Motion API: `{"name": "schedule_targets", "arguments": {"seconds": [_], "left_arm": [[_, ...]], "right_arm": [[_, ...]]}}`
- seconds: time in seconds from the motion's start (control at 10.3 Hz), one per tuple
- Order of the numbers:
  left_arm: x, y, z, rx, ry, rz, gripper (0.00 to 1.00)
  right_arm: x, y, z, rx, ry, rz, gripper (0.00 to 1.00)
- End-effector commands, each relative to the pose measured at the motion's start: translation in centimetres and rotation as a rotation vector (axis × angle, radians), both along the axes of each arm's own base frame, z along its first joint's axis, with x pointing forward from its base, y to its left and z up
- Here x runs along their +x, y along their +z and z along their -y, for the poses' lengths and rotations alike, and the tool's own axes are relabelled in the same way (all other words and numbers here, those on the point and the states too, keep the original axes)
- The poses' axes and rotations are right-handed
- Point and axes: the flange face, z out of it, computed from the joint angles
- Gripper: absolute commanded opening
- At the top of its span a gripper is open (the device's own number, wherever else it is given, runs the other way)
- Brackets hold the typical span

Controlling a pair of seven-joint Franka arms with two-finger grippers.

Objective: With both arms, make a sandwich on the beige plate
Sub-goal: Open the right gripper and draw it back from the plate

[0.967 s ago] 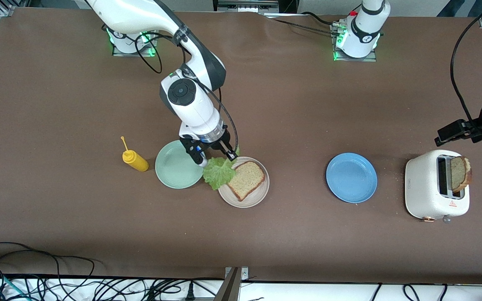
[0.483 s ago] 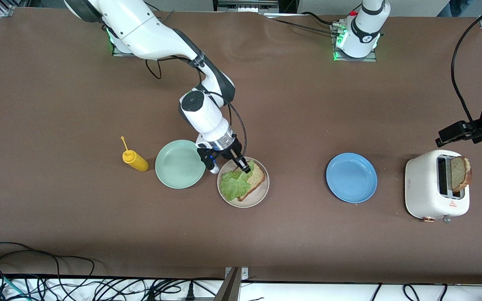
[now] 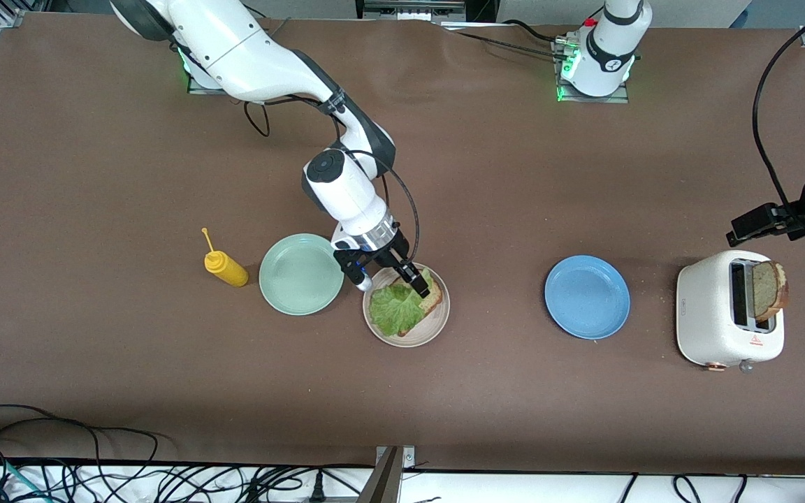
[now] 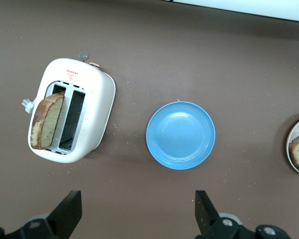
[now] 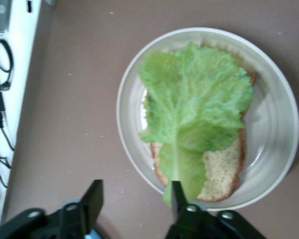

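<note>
One slice of bread [image 3: 425, 299] is now wearing the lettuce leaf [image 3: 394, 309] on the beige plate [image 3: 437, 323]; a second ago it was hanging off the rim. The right gripper [image 3: 386, 276] is standing spread, letting go. The left gripper [image 4: 134, 219] is waiting wide over the table near the toaster [image 3: 724, 307], whose slice [image 3: 767, 289] is still needed.

Lettuce leaf [image 5: 194, 109] hides most of the bread slice [image 5: 222, 172] beneath.

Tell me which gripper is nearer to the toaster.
Left. The left gripper hangs open above the table beside the toaster. The right gripper is open over the beige plate, toward the right arm's end.
</note>
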Motion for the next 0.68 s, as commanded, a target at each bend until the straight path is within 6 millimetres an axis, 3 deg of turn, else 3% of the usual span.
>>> {"name": "schedule_targets", "arguments": {"seconds": [0.0,0.19,0.48,0.58], "left_arm": [[0.1,-0.2,-0.1,-0.009,-0.019,0.0,1.0],[0.3,-0.5,-0.3,-0.008,-0.016,-0.005,1.0],[0.4,-0.6,-1.0,0.036,-0.083,-0.007,1.0],[0.3,-0.6,-2.3,0.037,-0.09,-0.006,1.0]], "right_arm": [[0.5,5.3,1.5,-0.11,0.017,-0.048,1.0],[-0.3,9.1,3.0,-0.272,0.113,-0.105,1.0],[-0.5,12.8,7.3,-0.523,0.335,-0.152,1.0],[-0.6,13.2,9.2,-0.599,0.442,-0.194,1.0]]}}
